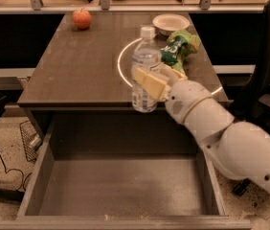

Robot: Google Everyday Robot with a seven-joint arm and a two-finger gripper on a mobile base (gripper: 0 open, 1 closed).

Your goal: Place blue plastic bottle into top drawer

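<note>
The clear plastic bottle (145, 56) with a white cap stands upright in my gripper (155, 80), whose cream fingers (149, 82) are shut around its middle. I hold it in the air over the desk's front edge, above the back of the open top drawer (120, 186). The drawer is pulled out towards the camera and its flat grey bottom is bare. My white arm (230, 143) comes in from the lower right.
On the brown desk (77, 66) sit a red apple (82, 18) at the back left, a white bowl (171, 22) at the back right and a green snack bag (179, 46) beside it. A dark chair (269, 56) stands at the right. A wire basket (29, 138) sits on the floor at the left.
</note>
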